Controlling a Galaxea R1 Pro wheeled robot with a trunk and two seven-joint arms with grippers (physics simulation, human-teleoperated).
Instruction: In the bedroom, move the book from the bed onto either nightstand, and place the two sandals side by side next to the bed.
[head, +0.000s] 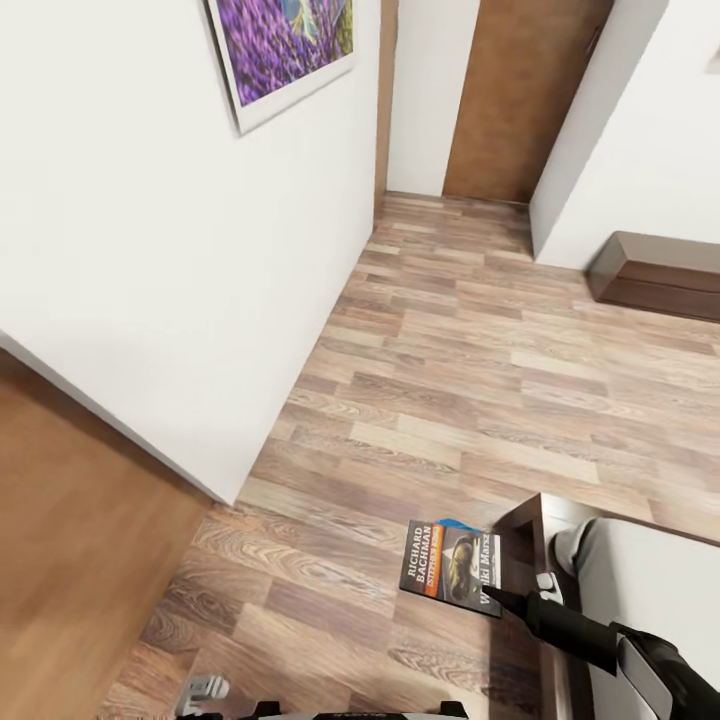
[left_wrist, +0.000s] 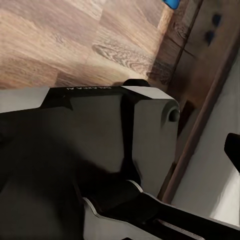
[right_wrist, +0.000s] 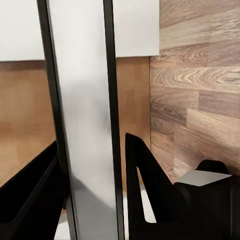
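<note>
The book (head: 452, 566) is clamped edge-on between the right gripper's (right_wrist: 92, 165) fingers, held over the floor (head: 450, 380) beside the bed's (head: 640, 580) corner. The left gripper is empty.

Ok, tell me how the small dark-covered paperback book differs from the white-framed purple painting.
The dark paperback book is held at a corner by the right gripper over the wood floor; the purple painting hangs on the white wall. The book bears white lettering and an orange stripe; the painting shows purple flowers. Both are flat rectangles.
</note>
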